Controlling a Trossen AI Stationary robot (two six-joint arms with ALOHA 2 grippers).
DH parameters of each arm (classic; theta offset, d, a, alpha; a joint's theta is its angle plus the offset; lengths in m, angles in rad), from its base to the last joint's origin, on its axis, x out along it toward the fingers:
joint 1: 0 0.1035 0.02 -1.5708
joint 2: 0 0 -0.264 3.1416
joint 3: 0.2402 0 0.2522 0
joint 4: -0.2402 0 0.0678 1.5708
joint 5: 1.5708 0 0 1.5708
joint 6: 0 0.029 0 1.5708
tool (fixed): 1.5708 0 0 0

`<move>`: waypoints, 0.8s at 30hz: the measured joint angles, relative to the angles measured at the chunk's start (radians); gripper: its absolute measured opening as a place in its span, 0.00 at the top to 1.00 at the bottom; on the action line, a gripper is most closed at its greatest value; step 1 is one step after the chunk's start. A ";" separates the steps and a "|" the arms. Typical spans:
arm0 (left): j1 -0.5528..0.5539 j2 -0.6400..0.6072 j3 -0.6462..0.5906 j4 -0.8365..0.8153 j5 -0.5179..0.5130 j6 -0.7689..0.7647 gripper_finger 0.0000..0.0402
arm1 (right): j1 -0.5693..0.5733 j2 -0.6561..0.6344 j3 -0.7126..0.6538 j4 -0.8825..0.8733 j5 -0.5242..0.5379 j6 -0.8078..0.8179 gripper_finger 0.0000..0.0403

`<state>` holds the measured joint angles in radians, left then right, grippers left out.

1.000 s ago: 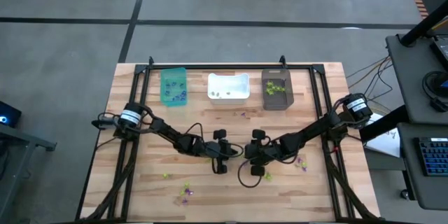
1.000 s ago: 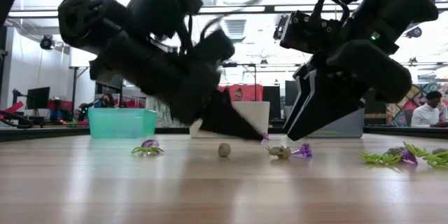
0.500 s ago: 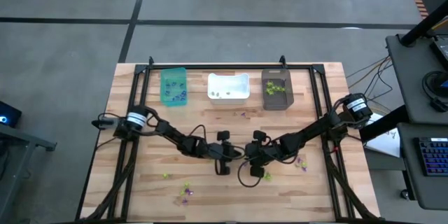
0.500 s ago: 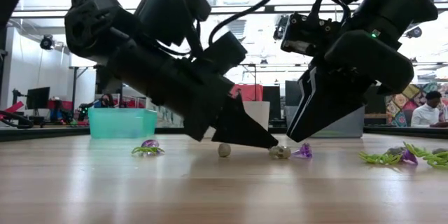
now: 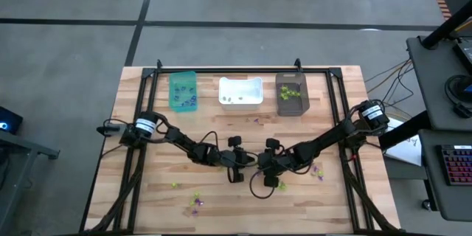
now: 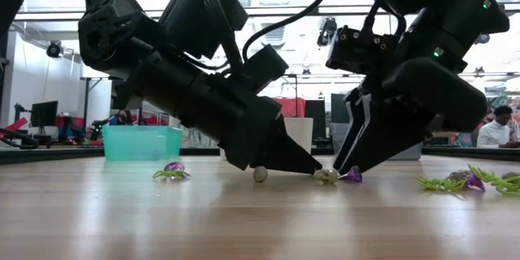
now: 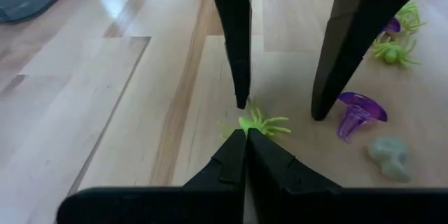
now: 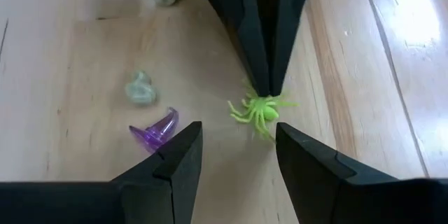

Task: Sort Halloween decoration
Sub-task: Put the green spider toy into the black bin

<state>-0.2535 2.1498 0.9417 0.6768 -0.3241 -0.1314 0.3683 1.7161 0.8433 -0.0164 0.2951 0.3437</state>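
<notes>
Two grippers flank a green spider [image 8: 260, 110]: left jaws pressed together, right jaws spread.

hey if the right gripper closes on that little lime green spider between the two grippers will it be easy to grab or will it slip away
Probably fiddly. The lime green spider lies flat on the table on thin splayed legs, so the open right gripper has little height to bite and may pinch bendy legs. It looks very light, so the shut left gripper touching it could easily nudge it away.

wooden table [image 5: 147, 199]: three bins [image 5: 240, 93], scattered trinkets [image 8: 260, 110], seemingly plastic
</notes>
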 joint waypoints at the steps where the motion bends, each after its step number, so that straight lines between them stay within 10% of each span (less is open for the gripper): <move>1: 0.000 0.000 0.000 0.000 0.000 0.000 1.00 | 0.000 0.000 0.000 0.000 0.009 -0.001 0.57; 24: 0.000 -0.024 -0.006 -0.004 0.002 -0.001 1.00 | -0.024 0.059 0.003 0.044 0.014 -0.034 0.77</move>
<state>-0.2531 2.1256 0.9356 0.6729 -0.3216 -0.1322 0.3443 1.7755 0.8461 0.0273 0.3093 0.3093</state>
